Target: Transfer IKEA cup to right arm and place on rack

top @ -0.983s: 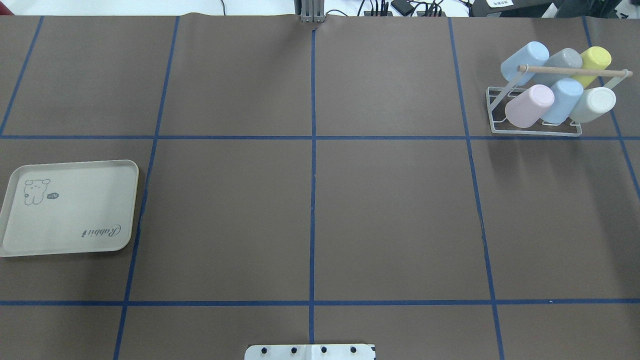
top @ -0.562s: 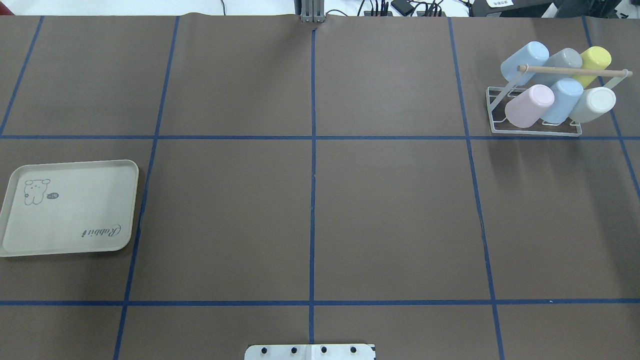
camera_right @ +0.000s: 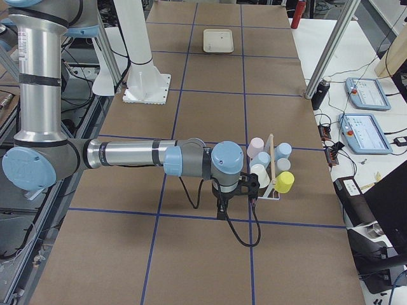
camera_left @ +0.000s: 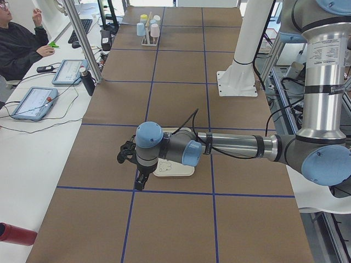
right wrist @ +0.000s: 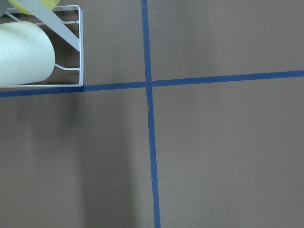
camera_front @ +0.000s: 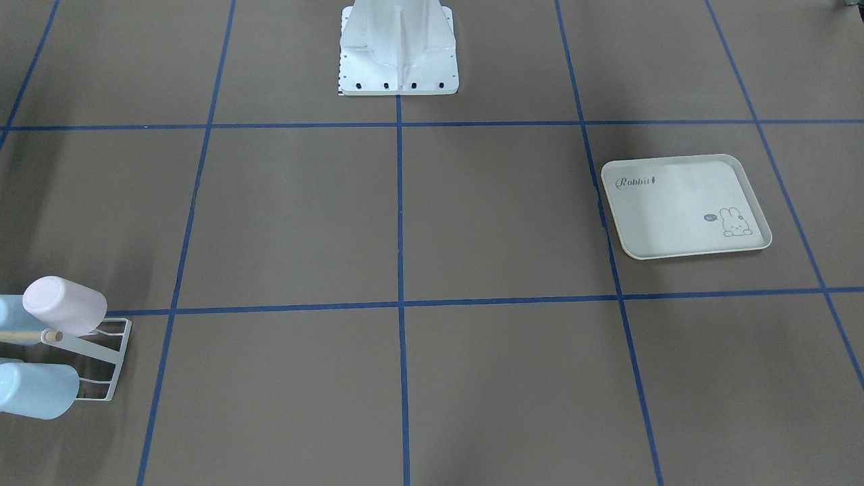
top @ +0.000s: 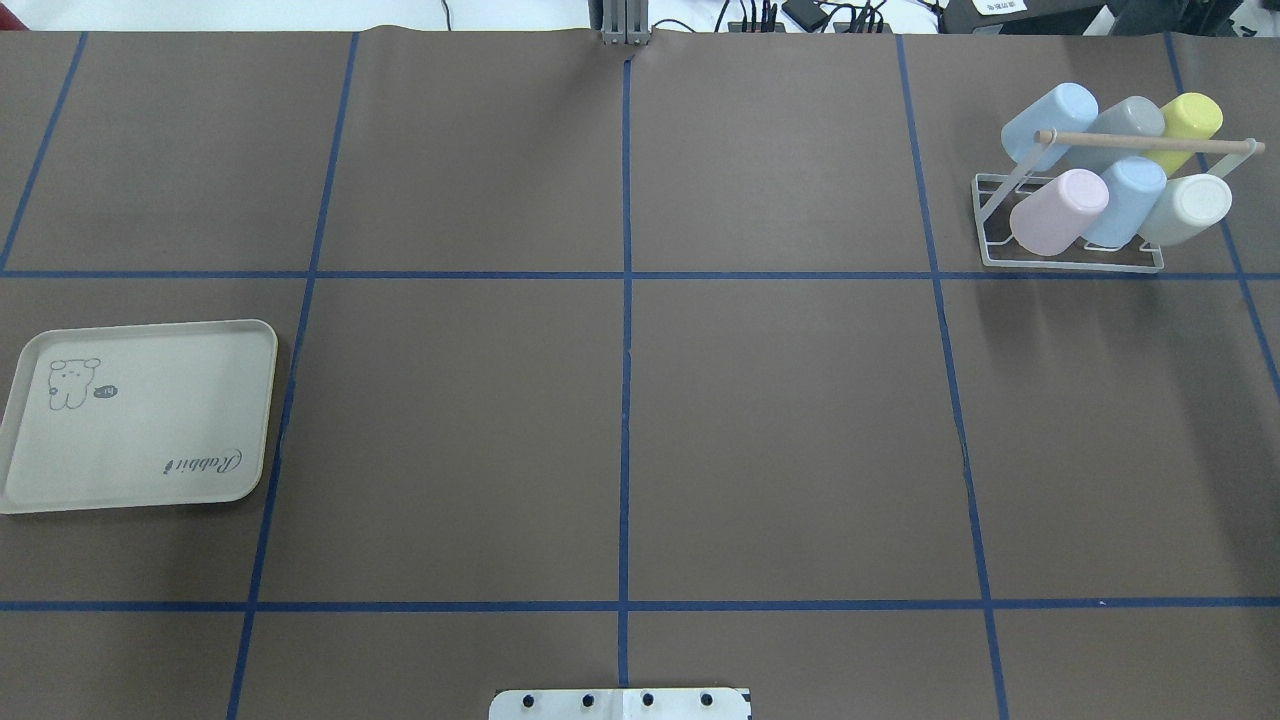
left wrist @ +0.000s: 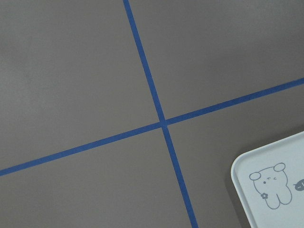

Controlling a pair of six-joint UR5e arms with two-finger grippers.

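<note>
— Exterior right view: is the right gripper (camera_right: 220,211) open or closed?
— Can't tell, and the same goes for the left gripper (camera_left: 140,183). Both point down at the table.
— And the cups (top: 1125,200)?
— All six lean on the rack (top: 1075,267), just beside the right gripper. The left one hangs by the tray (camera_left: 174,169) corner.

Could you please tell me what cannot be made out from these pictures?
Left gripper: shows only in the exterior left view, small and dark; whether the jaws are open or closed can't be made out.
Right gripper: likewise, in the exterior right view only.
Rack: cut off by the front-facing view's left edge.
Tray: the left wrist view's corner cuts most of it off.
</note>
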